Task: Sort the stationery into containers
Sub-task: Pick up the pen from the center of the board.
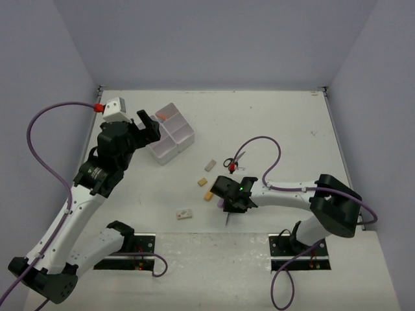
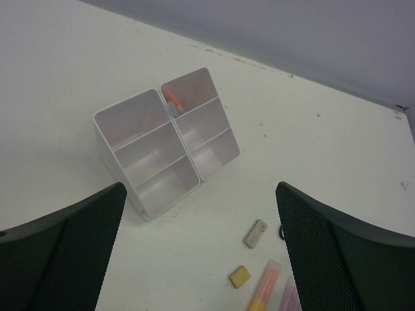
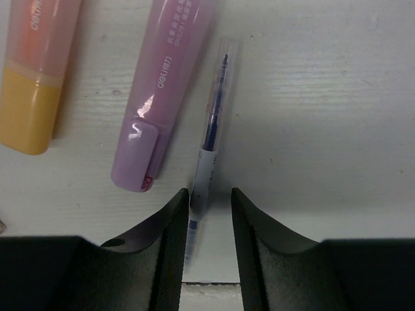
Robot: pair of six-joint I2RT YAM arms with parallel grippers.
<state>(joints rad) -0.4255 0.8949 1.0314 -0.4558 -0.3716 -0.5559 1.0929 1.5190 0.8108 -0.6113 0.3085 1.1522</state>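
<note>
Step in hand is the pen pickup: my right hand (image 3: pixel 209 194), nearly closed, straddles the thin pen (image 3: pixel 214 123) lying on the worktop without gripping it, so next I close, lift and carry it to the containers (image 2: pixel 130 102), near which my left hand (image 1: pixel 148 123) hovers wide open and empty.

Purple highlighter (image 3: pixel 165 91) — "deli" logo, finer print unreadable; orange highlighter (image 3: pixel 35 71), same logo

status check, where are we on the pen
Left gripper open, empty, near the bins. Right gripper open, low, straddling the pen on the table. Purple highlighter lies close beside the pen.
</note>
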